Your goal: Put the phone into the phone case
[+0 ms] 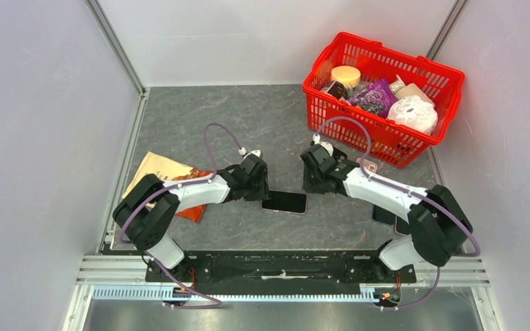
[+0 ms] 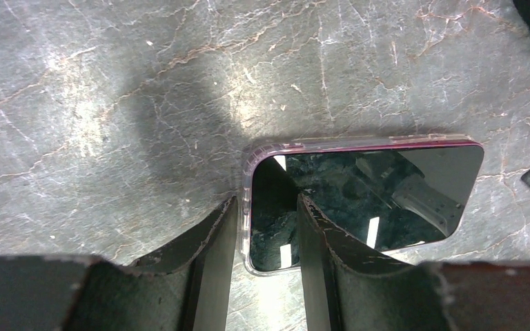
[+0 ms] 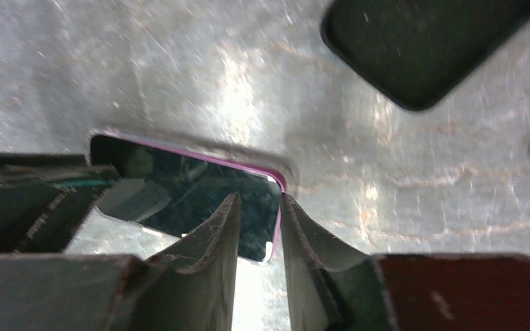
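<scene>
Straddling opposite phone (image 1: 284,201) edges: left fingers (image 2: 210,238), right fingers (image 3: 214,238).

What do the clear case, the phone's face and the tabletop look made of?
The phone case seems to be clear flexible plastic, glossy and pink-tinted; the surface beneath shows through its rim. The phone has a glass face, mirror-glossy with sharp reflections. The table looks like grey stone with pale veins and a dull sheen; real stone or printed laminate, I cannot tell.

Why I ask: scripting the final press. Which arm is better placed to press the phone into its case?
Left, probably. The left gripper straddles the case rim at one end of the phone; the right gripper reaches only a corner of the opposite end.
</scene>
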### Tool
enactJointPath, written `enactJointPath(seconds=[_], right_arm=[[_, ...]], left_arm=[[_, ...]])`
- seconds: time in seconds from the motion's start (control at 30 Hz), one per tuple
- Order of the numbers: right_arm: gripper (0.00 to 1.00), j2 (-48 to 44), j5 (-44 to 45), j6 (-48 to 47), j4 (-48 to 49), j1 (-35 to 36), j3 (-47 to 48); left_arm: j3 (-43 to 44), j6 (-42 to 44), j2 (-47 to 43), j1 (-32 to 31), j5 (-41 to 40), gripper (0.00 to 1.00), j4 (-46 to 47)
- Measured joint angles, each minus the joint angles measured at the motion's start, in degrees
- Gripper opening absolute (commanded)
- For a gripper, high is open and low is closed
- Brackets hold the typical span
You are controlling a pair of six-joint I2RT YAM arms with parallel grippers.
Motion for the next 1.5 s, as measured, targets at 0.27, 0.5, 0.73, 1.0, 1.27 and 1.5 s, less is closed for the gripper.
enactJointPath(seconds=[0.27, 0.5, 0.73, 1.0, 1.27, 1.5], right_arm=[[0.39, 9.35, -0.79, -4.17, 2.47, -1.62, 7.15], [0.38, 14.25, -0.83, -5.4, 2.73, -1.77, 8.26], [0.35, 14.86, -0.83, -5.22, 2.93, -1.77, 7.67], [0.31, 7.69, -2.36, -0.87, 6.32, -0.72, -1.95], [0.34, -0.44, -4.26, 5.38, 6.4, 8.41, -9.79], [0.39, -4.39, -4.26, 5.29, 3.82, 5.75, -10.43]], left_arm=[[0.52, 1.14, -0.92, 0.0, -1.62, 0.48, -3.23], [-1.84, 2.12, -5.86, 0.09, -2.36, 0.57, -8.44], [-4.28, 1.07, -11.96, -4.59, -0.96, 0.68, -9.27], [-8.87, -6.05, -12.13, -9.18, 1.09, 0.77, -3.08], [-11.32, -12.81, -12.9, -9.16, -1.05, 0.73, 1.42], [-9.86, -13.2, -10.58, -9.16, -2.14, 0.62, 1.22]])
